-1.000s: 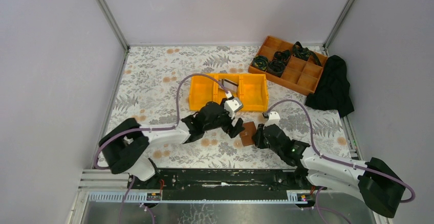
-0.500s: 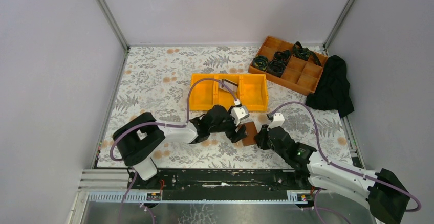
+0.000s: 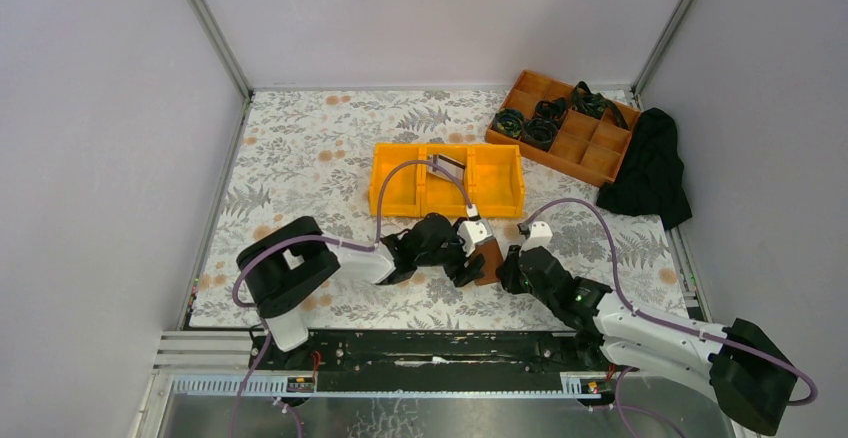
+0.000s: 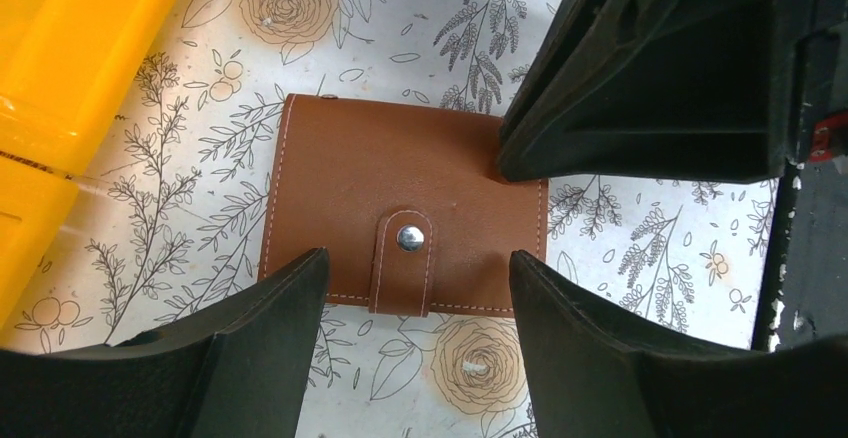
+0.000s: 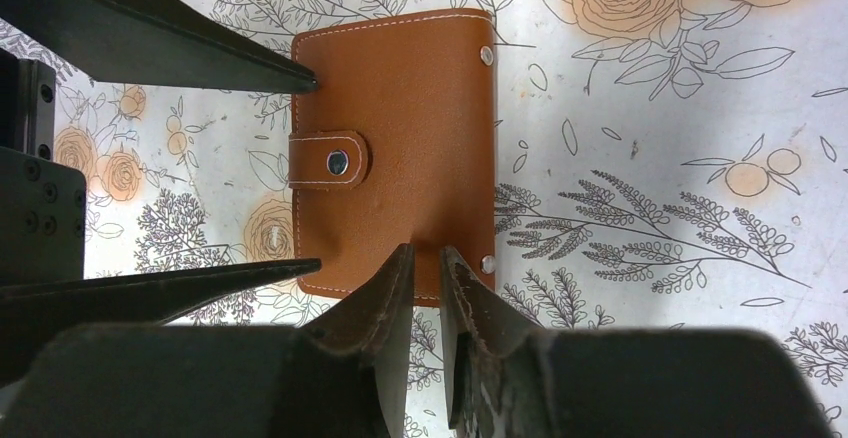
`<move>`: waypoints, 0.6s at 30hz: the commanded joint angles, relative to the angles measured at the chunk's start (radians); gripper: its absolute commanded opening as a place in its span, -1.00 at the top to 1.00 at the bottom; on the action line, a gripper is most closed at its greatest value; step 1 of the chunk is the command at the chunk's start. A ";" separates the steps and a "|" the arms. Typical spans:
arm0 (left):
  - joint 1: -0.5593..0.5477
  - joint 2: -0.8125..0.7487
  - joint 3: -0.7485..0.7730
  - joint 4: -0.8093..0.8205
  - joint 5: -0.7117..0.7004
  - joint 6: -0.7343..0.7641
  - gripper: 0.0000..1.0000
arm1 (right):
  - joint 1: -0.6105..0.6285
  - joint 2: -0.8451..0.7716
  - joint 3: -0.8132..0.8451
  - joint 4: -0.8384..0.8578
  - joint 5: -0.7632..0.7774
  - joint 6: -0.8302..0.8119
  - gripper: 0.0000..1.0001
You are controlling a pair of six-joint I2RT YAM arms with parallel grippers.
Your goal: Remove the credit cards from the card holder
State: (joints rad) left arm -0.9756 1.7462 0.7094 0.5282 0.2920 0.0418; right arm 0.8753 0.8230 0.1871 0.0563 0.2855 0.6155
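Left pincer (image 4: 417, 258) now astride card holder (image 4: 380, 178)

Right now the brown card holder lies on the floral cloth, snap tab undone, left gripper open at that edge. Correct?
No: the left wrist view shows the snap tab fastened. The brown card holder lies on the floral cloth, left gripper open at that edge.

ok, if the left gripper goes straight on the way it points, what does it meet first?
The brown card holder: it lies flat between the left gripper's open fingers, snap tab nearest. Contact height is hard to judge.
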 commanded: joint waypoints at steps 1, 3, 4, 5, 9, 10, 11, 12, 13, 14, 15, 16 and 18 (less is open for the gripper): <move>-0.006 0.027 0.046 0.003 -0.032 0.038 -0.46 | 0.008 0.018 0.012 0.028 -0.004 0.006 0.55; -0.007 0.034 0.051 0.002 -0.034 0.035 -0.43 | 0.007 0.030 0.012 0.033 -0.007 0.006 0.55; -0.008 0.036 0.053 0.002 -0.034 0.035 -0.41 | 0.007 0.034 0.012 0.034 -0.007 0.006 0.55; -0.008 0.040 0.055 0.000 -0.037 0.034 -0.39 | 0.008 0.038 0.011 0.036 -0.008 0.006 0.55; -0.008 0.059 0.073 -0.027 -0.023 0.041 0.13 | 0.008 0.039 0.008 0.042 -0.010 0.007 0.55; -0.009 0.063 0.078 -0.038 -0.020 0.041 0.19 | 0.008 0.038 0.008 0.041 -0.011 0.007 0.55; -0.009 0.068 0.084 -0.053 -0.013 0.044 0.21 | 0.008 0.037 0.009 0.039 -0.010 0.006 0.55; -0.011 0.070 0.088 -0.073 -0.008 0.047 0.25 | 0.008 0.034 0.009 0.037 -0.010 0.006 0.55; -0.012 0.074 0.086 -0.081 -0.009 0.049 0.30 | 0.008 0.031 0.011 0.035 -0.008 0.005 0.55; -0.013 0.076 0.086 -0.088 -0.008 0.050 0.39 | 0.008 0.028 0.011 0.033 -0.007 0.004 0.55; -0.012 0.076 0.088 -0.106 -0.003 0.053 0.46 | 0.008 0.026 0.010 0.030 -0.006 0.004 0.55; -0.012 0.075 0.089 -0.119 0.004 0.055 0.53 | 0.007 0.024 0.009 0.030 -0.004 0.004 0.55; -0.013 0.068 0.086 -0.133 0.014 0.057 0.79 | 0.008 0.026 0.006 0.035 -0.002 0.006 0.55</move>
State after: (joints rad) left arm -0.9791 1.8034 0.7883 0.4721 0.2779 0.0772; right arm 0.8753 0.8528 0.1871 0.0898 0.2829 0.6151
